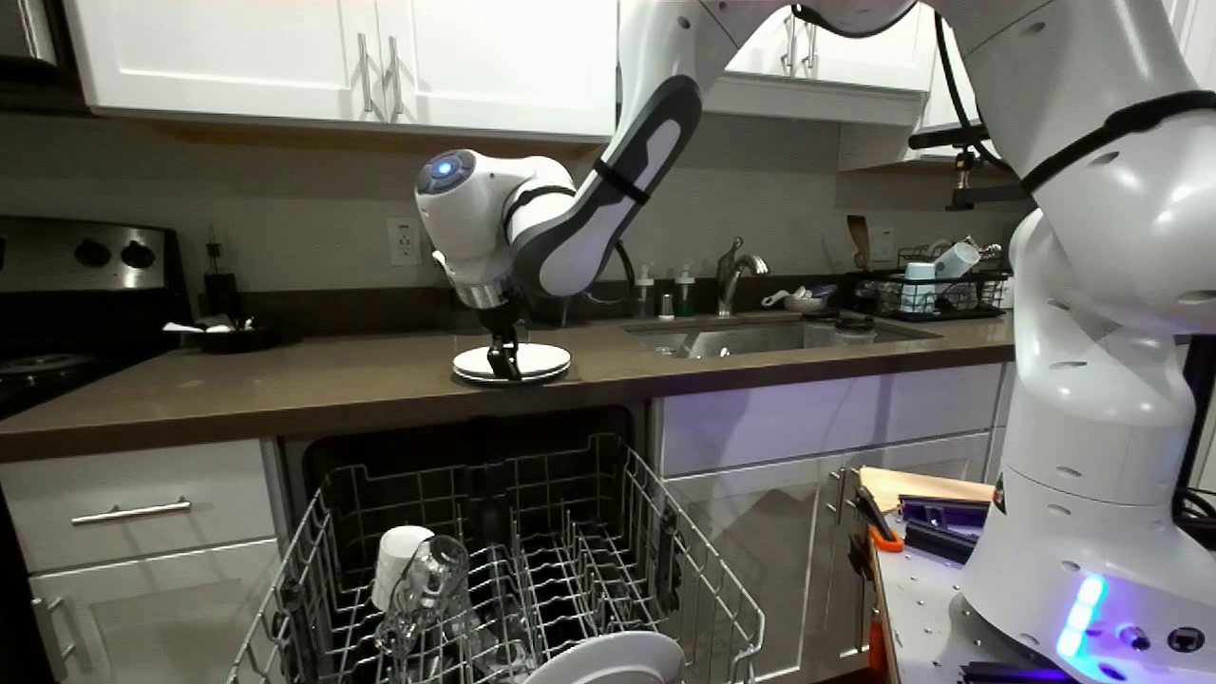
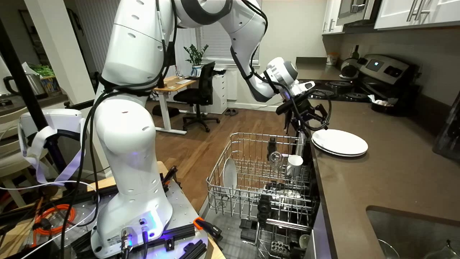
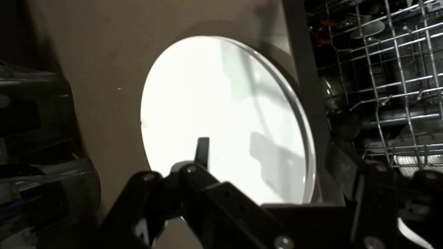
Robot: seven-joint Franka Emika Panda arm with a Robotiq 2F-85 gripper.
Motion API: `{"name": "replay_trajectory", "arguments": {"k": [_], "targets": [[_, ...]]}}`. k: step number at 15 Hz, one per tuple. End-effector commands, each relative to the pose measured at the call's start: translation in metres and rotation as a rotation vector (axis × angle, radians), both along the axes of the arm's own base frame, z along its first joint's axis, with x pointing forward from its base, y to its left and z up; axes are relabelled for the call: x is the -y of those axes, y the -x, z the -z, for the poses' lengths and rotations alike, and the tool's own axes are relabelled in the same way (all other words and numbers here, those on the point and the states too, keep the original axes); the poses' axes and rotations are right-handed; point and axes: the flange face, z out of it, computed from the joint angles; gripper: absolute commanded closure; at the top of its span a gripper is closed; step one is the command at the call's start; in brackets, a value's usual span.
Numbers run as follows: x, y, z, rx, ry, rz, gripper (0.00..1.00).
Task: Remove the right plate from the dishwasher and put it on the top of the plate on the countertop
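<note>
Two white plates lie stacked on the countertop near its front edge; the top plate [image 1: 546, 358] is slightly offset over the lower one. The stack also shows in an exterior view [image 2: 341, 142] and in the wrist view [image 3: 207, 97]. Another white plate [image 1: 617, 657] stands on edge in the dishwasher rack [image 1: 701, 540]; it also shows in an exterior view [image 2: 230, 176]. My gripper [image 3: 273, 155] is open and empty. One finger is over the top plate, the other past the counter's front edge. It also shows in an exterior view [image 1: 503, 359]. Fingertip contact cannot be told.
The rack is pulled out below the counter and holds a white mug [image 1: 397, 562] and clear glasses [image 1: 439, 570]. A sink [image 1: 750, 339] and a black dish rack [image 1: 940, 294] lie along the counter. A black stove [image 2: 339, 84] stands at the counter's far end.
</note>
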Motion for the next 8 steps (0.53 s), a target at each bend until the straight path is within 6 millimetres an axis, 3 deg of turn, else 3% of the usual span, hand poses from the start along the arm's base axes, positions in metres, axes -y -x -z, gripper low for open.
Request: {"name": "replay_trajectory", "arguments": {"k": [1,8], "targets": [[-0.013,0.014,-0.018,-0.034,-0.049,-0.027,0.10],[-0.055,0.058,-0.055,-0.083,-0.104,-0.022,0.00]]}}
